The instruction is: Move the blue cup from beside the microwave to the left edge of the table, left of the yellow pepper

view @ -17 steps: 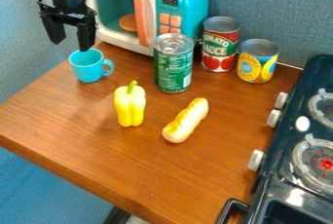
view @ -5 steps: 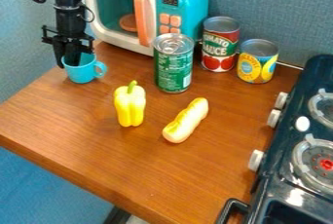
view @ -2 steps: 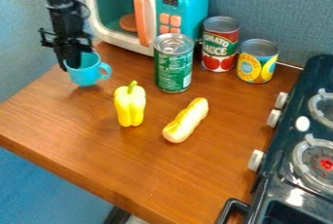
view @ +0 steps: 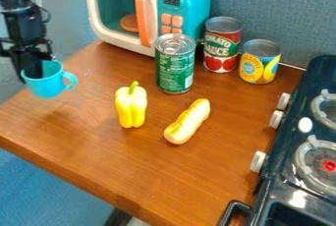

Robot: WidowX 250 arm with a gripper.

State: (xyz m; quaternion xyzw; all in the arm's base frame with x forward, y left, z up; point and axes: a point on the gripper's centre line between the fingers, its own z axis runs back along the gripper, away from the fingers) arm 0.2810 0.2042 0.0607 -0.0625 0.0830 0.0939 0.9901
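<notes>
At the left of the camera view, the black gripper [view: 29, 71] is shut on the left wall of the turquoise cup [view: 50, 84], one finger dipping inside it. Upright and raised off the wood, the cup hangs by the table's left edge, its handle turned to the right. To its right a yellow bell pepper [view: 131, 106] stands on the table [view: 125, 171]. Beyond the pepper is a green can [view: 175, 68], and right of the pepper is a yellow hot-dog-shaped toy [view: 187, 122].
A toy microwave [view: 184, 4] in white and turquoise stands at the back. Right of it are a tomato sauce can [view: 222, 48] and a shorter yellow can [view: 260, 63]. A dark toy stove [view: 289, 146] with white knobs borders the table's right side.
The gripper came down onto the cup, took hold of its wall and lifted it. Both have since moved left toward the table's edge. The other objects stayed where they were.
</notes>
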